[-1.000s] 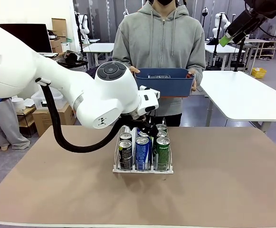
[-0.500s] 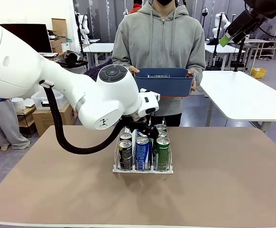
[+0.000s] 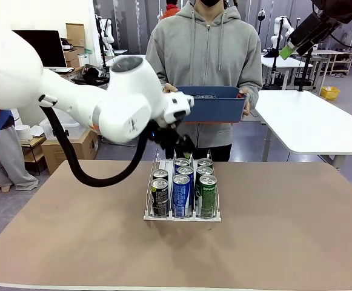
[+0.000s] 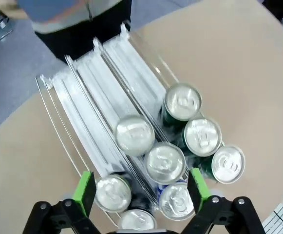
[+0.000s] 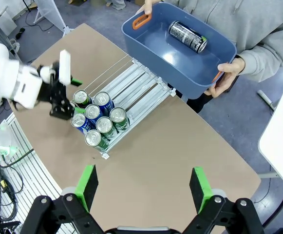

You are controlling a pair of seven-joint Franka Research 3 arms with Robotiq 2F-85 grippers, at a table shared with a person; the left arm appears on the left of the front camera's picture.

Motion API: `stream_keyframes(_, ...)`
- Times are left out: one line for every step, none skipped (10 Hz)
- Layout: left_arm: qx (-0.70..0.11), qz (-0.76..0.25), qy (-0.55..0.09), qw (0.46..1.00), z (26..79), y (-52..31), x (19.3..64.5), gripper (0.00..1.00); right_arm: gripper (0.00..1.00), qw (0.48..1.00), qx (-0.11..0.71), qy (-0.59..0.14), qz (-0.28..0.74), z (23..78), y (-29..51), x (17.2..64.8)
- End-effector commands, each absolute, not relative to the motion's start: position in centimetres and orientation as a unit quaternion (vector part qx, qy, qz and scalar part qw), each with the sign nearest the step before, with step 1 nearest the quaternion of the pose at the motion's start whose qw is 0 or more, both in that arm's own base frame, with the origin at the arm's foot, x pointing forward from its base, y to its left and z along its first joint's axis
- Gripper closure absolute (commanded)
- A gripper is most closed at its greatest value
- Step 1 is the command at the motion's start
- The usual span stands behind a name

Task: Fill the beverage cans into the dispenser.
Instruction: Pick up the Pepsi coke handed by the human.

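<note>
Both end effectors were spread wide and held nothing. The left end effector [image 4: 141,187] hung in the air above the dispenser [image 4: 107,73], its green pads [image 4: 85,191] apart on either side of the wrist view and clear of everything below. Under it, eight cans [image 4: 165,162] stood upright in the clear rack, silver tops up, crowded together at the end nearer the robot: two in the left lane, three in the middle lane and three in the right lane. From the front, the first row was a black can [image 3: 160,197], a blue one [image 3: 182,195] and a green one [image 3: 207,195], side by side behind the rack's front edge. The far part of all three lanes lay bare, showing the white base between the thin dividers.

The right end effector [image 5: 143,186] was held high and well off to the side, looking down on the whole scene, jaws open with only the brown worktop [image 5: 190,146] beneath them. The dispenser stood near the middle of that worktop.

Beyond the far edge stood a person [image 3: 206,48] in a grey hooded top, holding a blue bin [image 5: 156,44] in both hands, one hand [image 5: 227,68] gripping its end. One more dark can [image 5: 187,37] lay on its side inside the bin.
</note>
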State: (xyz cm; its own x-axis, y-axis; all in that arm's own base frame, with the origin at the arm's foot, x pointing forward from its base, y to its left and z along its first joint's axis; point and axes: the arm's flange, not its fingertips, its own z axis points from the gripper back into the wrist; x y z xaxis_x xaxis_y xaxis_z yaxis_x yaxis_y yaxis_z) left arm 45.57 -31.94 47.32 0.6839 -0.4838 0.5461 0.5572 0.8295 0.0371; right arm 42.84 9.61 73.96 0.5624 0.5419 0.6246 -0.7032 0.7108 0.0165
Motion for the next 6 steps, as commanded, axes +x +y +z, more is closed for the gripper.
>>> stream_keyframes(-0.104,-0.306,-0.269,0.907,52.7,-28.1,47.9,0.0,0.0,0.87,0.142,-0.304,0.362,73.9,9.5,42.8)
stream_keyframes(-0.118,-0.31,-0.272,0.903,54.5,-27.2,48.7,0.0,0.0,0.87,0.142,-0.304,0.362,73.9,9.5,42.8)
stream_keyframes(-0.136,-0.318,-0.283,0.895,56.6,-25.6,50.2,0.0,0.0,0.87,0.142,-0.304,0.362,73.9,9.5,42.8)
stream_keyframes(-0.146,-0.327,-0.292,0.887,58.1,-24.4,51.5,0.0,0.0,0.87,0.142,-0.304,0.362,73.9,9.5,42.8)
stream_keyframes(-0.14,-0.325,-0.297,0.887,59.8,-22.9,52.3,0.0,0.0,0.87,0.142,-0.304,0.362,73.9,9.5,42.8)
stream_keyframes(-0.14,-0.337,-0.283,0.887,61.4,-21.3,53.1,0.0,0.0,0.87,0.142,-0.304,0.362,73.9,9.5,42.8)
